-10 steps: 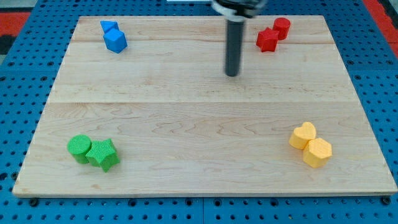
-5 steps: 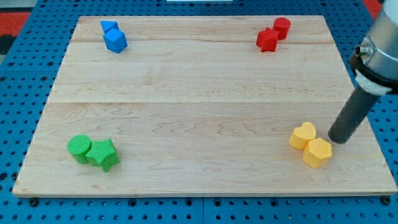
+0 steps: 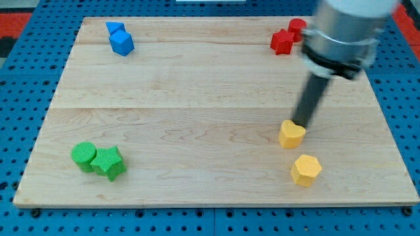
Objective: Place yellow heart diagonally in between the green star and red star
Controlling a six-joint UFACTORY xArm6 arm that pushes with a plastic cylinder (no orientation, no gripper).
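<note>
The yellow heart (image 3: pixel 291 134) lies right of the board's middle, toward the view's bottom. My tip (image 3: pixel 301 123) touches its upper right edge. The yellow hexagon (image 3: pixel 306 170) lies just below and right of the heart, apart from it. The green star (image 3: pixel 109 162) sits at the bottom left, against a green cylinder (image 3: pixel 83 156). The red star (image 3: pixel 282 42) sits at the top right, with a red cylinder (image 3: pixel 297 27) behind it, partly hidden by the arm.
Two blue blocks (image 3: pixel 120 39) sit together at the top left. The wooden board (image 3: pixel 197 98) rests on a blue pegboard; its right edge is close to the arm.
My tip swept from the board's top middle to the right side, then in toward the left. The yellow heart slid left and up; the yellow hexagon slid left and down, and they separated.
</note>
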